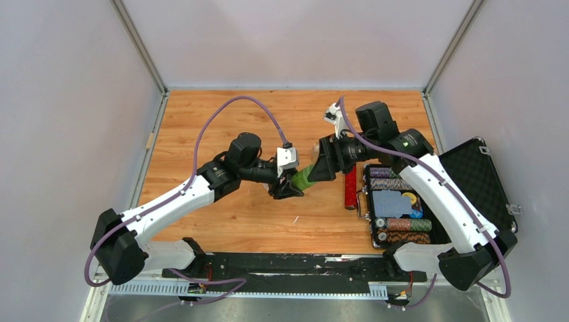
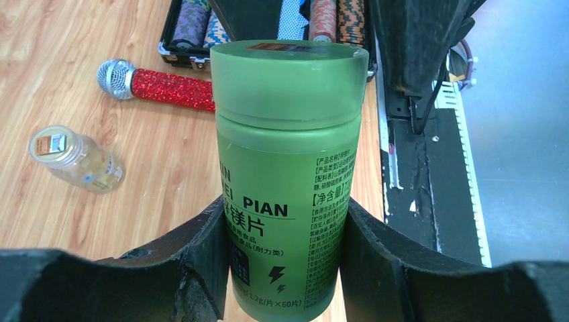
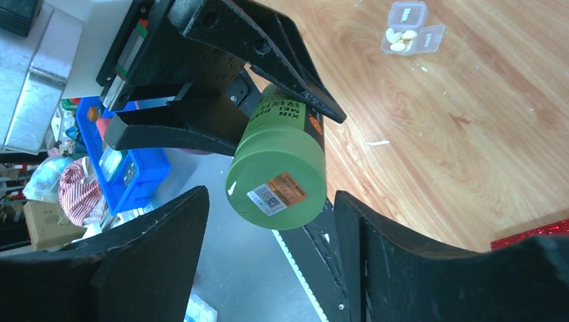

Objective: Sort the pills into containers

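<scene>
**A:** Where is the container?

**B:** The transparent box (image 3: pixel 410 27) lies on the wooden table (image 3: pixel 470 134), well beyond the right gripper (image 3: pixel 272 198) and off to the right of its fingertips. It is tiny, squarish and colourless, with two clear halves side by side. A few whitish oval pills (image 3: pixel 400 39) show in it.

**A:** And the jaws?

**B:** The right jaws are spread wide. They flank the flat cap of the green bottle (image 2: pixel 285 147) without touching it. The left gripper (image 1: pixel 288 188) pinches the bottle's body, one pad on each side of the label, with the cap pointing away from its fingers.

**A:** Anything else near?

**B:** Beyond the left jaws, to their left, a red glitter microphone (image 2: pixel 161 87) and a small clear bottle (image 2: pixel 77 161) lie on the wood. The black case (image 2: pixel 194 33) of chips is farther out.
</scene>
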Motion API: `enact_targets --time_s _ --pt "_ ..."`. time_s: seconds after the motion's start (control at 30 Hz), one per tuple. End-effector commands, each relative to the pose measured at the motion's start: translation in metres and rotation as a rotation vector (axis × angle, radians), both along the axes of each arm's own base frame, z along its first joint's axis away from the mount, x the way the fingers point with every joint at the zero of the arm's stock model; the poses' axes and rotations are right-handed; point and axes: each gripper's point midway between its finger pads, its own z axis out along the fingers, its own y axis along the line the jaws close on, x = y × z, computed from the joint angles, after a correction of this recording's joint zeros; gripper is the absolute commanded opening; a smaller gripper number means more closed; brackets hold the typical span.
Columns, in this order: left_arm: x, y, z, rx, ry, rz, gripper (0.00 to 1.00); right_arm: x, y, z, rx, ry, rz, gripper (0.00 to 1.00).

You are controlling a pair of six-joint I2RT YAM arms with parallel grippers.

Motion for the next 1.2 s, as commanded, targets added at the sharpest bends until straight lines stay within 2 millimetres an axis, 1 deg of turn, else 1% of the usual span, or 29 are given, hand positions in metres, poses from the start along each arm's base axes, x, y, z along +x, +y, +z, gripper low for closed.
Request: enact_targets --time_s 0.0,0.07,0.13,0.17,0.27,0.33,0.4,0.43,0.5,0.57,0.67,0.7,0.73,0.77,0.83,0.87,0.9,0.93,1.0,1.1,1.17 --pt "0.0 -0.005 0.038 -0.082 -0.093 -0.037 0.01 -0.002 0.011 0.006 0.04 -0.02 0.027 0.66" --pt "-0.001 -0.006 0.039 -0.085 -0.094 -0.043 0.01 0.0 0.012 0.006 0.038 -0.02 0.01 0.59" --pt "0.0 -0.007 0.039 -0.086 -0.092 -0.044 0.01 0.003 0.012 0.005 0.034 -0.009 -0.016 0.48" --pt "0.0 -0.007 0.039 -0.086 -0.089 -0.042 0.01 0.004 0.012 0.006 0.034 -0.001 -0.027 0.42" --pt "0.004 -0.008 0.039 -0.09 -0.095 -0.022 0.0 0.004 0.015 0.005 0.038 0.071 -0.071 0.18" --pt "0.012 -0.008 0.038 -0.087 -0.106 0.013 0.0 0.003 0.017 0.0 0.025 0.142 -0.111 0.11" --pt "0.02 -0.008 0.036 -0.079 -0.121 0.051 0.0 0.01 0.016 -0.008 -0.008 0.223 -0.223 0.03" --pt "0.023 -0.007 0.034 -0.073 -0.131 0.064 0.0 0.016 0.014 -0.012 -0.026 0.268 -0.302 0.0" --pt "0.031 -0.006 0.03 -0.06 -0.152 0.104 0.0 0.028 0.009 -0.022 -0.059 0.368 -0.492 0.0" --pt "0.037 -0.004 0.026 -0.049 -0.165 0.133 0.0 0.037 0.006 -0.025 -0.048 0.447 -0.647 0.0" --pt "0.039 -0.003 0.021 -0.039 -0.173 0.143 0.0 0.055 0.006 -0.015 0.01 0.455 -0.768 0.0" --pt "0.039 -0.003 0.02 -0.038 -0.173 0.143 0.0 0.058 0.006 -0.01 0.021 0.446 -0.779 0.01" --pt "0.039 -0.002 0.018 -0.035 -0.172 0.144 0.0 0.061 0.007 -0.004 0.034 0.431 -0.78 0.1" --pt "0.039 -0.002 0.017 -0.033 -0.172 0.144 0.0 0.063 0.007 0.001 0.042 0.415 -0.774 0.27" --pt "0.038 0.0 0.015 -0.029 -0.167 0.146 0.0 0.064 0.008 0.007 0.042 0.372 -0.739 0.71" --pt "0.038 0.0 0.013 -0.027 -0.166 0.147 0.0 0.063 0.008 0.009 0.039 0.342 -0.708 0.86" --pt "0.038 0.0 0.013 -0.026 -0.165 0.148 0.0 0.062 0.009 0.01 0.033 0.297 -0.651 0.93" --pt "0.037 0.001 0.013 -0.026 -0.165 0.149 0.0 0.058 0.01 0.011 0.027 0.253 -0.584 0.95" --pt "0.035 0.001 0.014 -0.027 -0.165 0.139 0.0 0.047 0.014 0.015 0.024 0.152 -0.402 0.96" --pt "0.029 0.001 0.017 -0.036 -0.167 0.109 0.0 0.037 0.006 0.01 -0.023 0.009 -0.256 0.97" --pt "0.024 0.001 0.02 -0.041 -0.173 0.077 0.0 0.026 0.003 0.008 -0.028 -0.079 -0.142 0.97"
